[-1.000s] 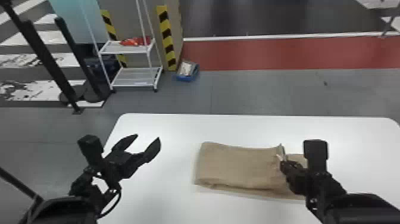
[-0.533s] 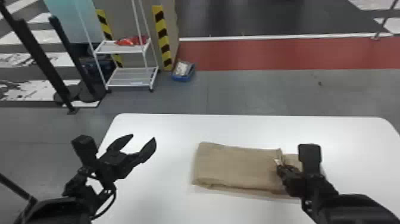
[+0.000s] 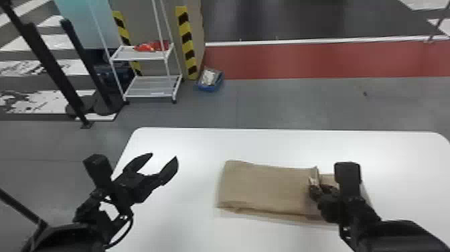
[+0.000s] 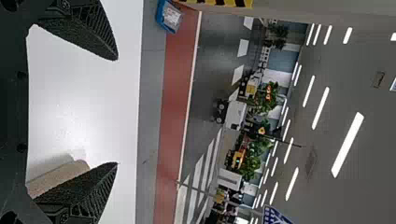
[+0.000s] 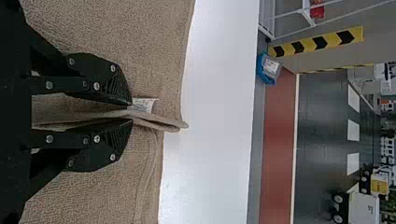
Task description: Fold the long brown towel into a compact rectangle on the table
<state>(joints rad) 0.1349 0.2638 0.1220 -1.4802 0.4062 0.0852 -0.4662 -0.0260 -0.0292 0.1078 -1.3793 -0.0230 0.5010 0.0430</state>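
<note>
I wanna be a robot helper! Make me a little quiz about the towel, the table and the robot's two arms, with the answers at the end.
1. True or false: the left tool is open and holds no part of the brown towel.

2. Pick one. What pokes out by the tips of the right tool, where it pinches the brown towel?
A) a red ribbon
B) a white tag
C) a wooden spoon

3. Fill in the colour: the brown towel lies on a ____ table.

Key: 1 true; 2 B; 3 white.
</note>
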